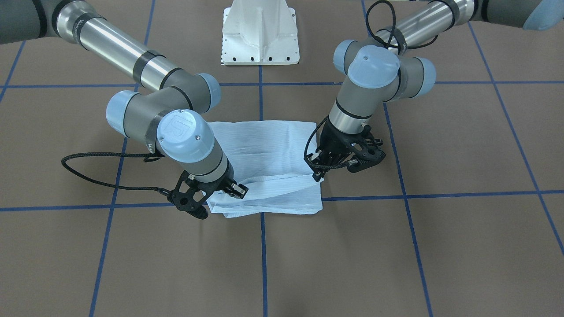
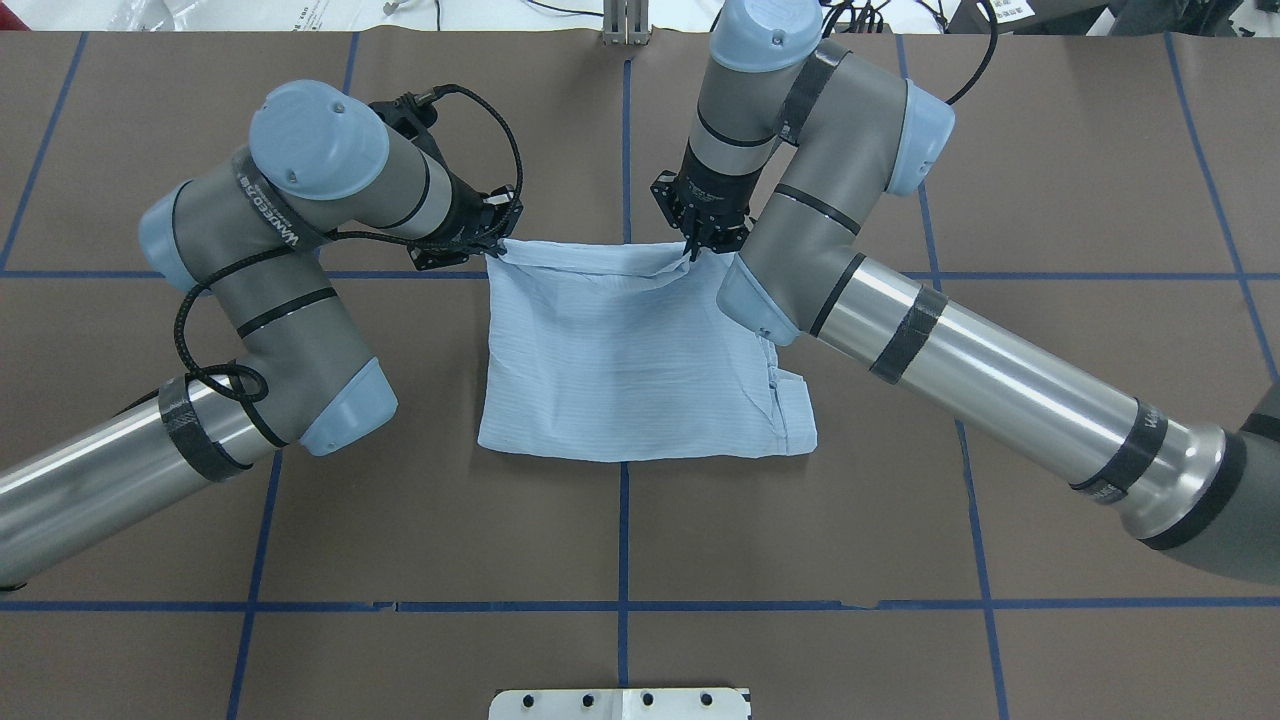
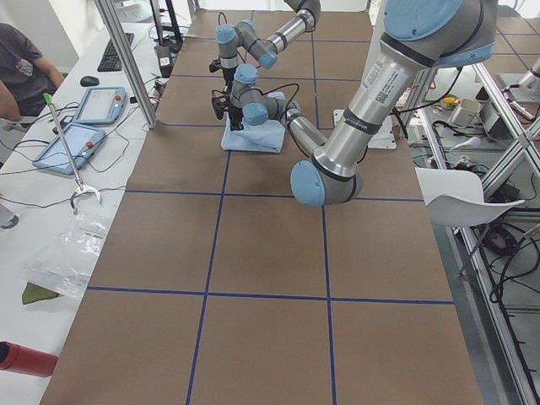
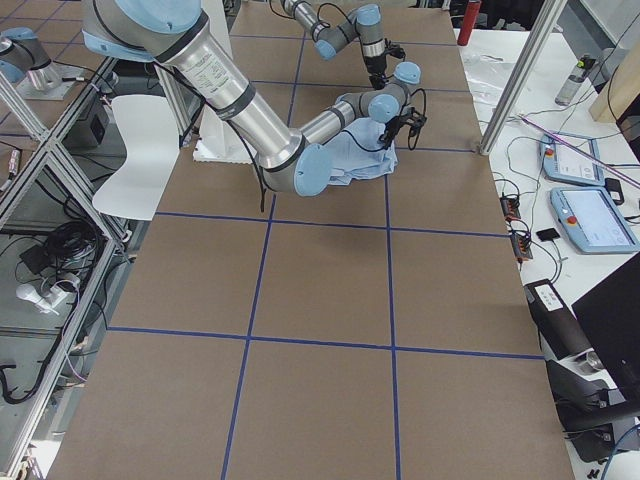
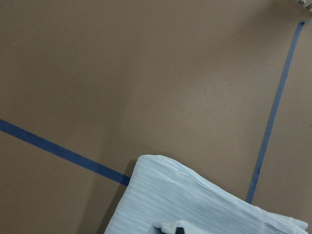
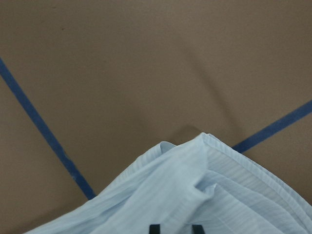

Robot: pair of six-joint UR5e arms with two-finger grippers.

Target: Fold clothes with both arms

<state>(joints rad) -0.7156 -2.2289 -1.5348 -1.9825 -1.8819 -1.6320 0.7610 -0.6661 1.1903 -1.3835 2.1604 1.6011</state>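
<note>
Overhead exterior view: the shirt [image 2: 630, 370] lies folded into a rough rectangle near the middle of the table [image 2: 400, 520], across a blue tape line [image 2: 622, 530] that runs away from the robot. A thicker, bunched part with a seam sticks out at its near right corner. The left gripper [image 2: 492, 248] sits at the far left corner of the shirt, its fingers pressed together on cloth that is drawn up to them. The right gripper [image 2: 692, 250] points down near the far right corner and pinches a small peak of cloth. Between the 2 grippers the far edge forms a slightly raised, wrinkled ridge.

From the front-facing camera, only the top layer is pinched. It lifts as a band slanting between the 2 grippers, while a lower layer lies flat on the table beneath, with 1 corner showing just below the left gripper.

The right wrist camera shows a lifted corner of striped cloth casting a shadow on the brown table, with 2 dark fingertips [image 6: 154, 229] close together at the bottom edge and cloth gathered around them. The left wrist camera shows the other corner the same way, with 1 dark tip just visible in the cloth.

A white pedestal [image 1: 260, 39] stands on the robot's side, well apart from the shirt. In the left side view a person [image 3: 21, 59] sits at a bench beside 2 tablets [image 3: 99, 105].
</note>
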